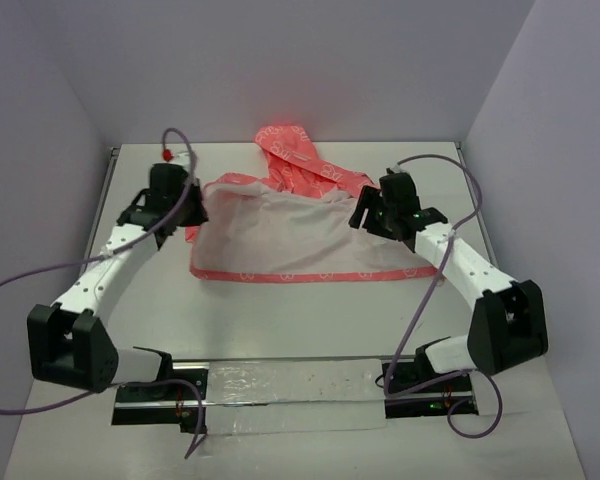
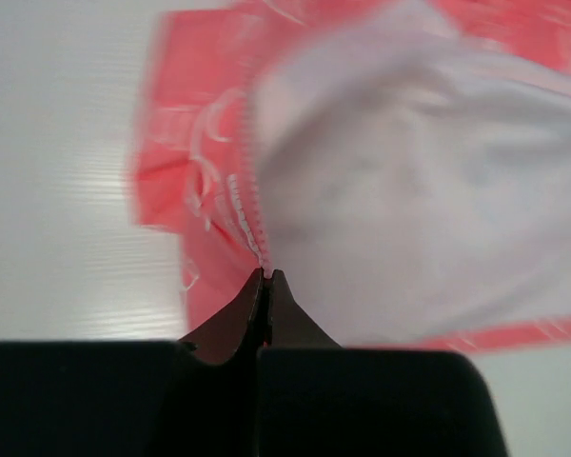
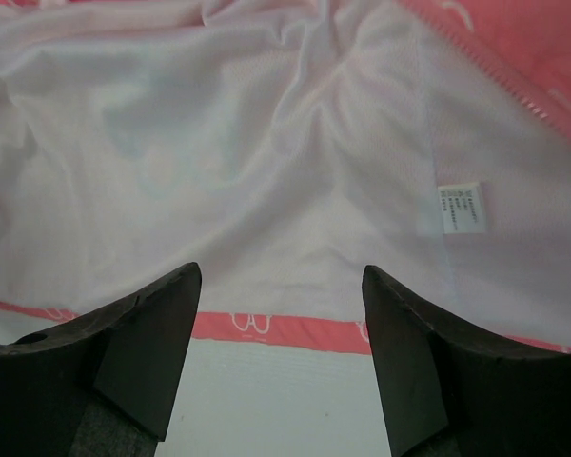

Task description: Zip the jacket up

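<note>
With the jacket (image 1: 280, 235) lying open on the table (image 1: 300, 320), the left claw (image 2: 267, 278) is pinching its zipper edge (image 2: 247, 209) shut while the right claw (image 3: 281, 278) is hovering wide above the lining (image 3: 266, 143), probably needing the opposite edge next.

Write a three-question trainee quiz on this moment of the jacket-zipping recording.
1. True or false: the right tool is clamped on the jacket.
2. Which surface of the jacket mostly faces up? A. coral outer fabric B. pale lining C. a dark blue panel
3. Which part of the jacket is the left tool shut on?
Key: 1. False; its jaws stand open above the lining. 2. B. 3. The zipper edge, at the jacket's left side in the top view.
</note>
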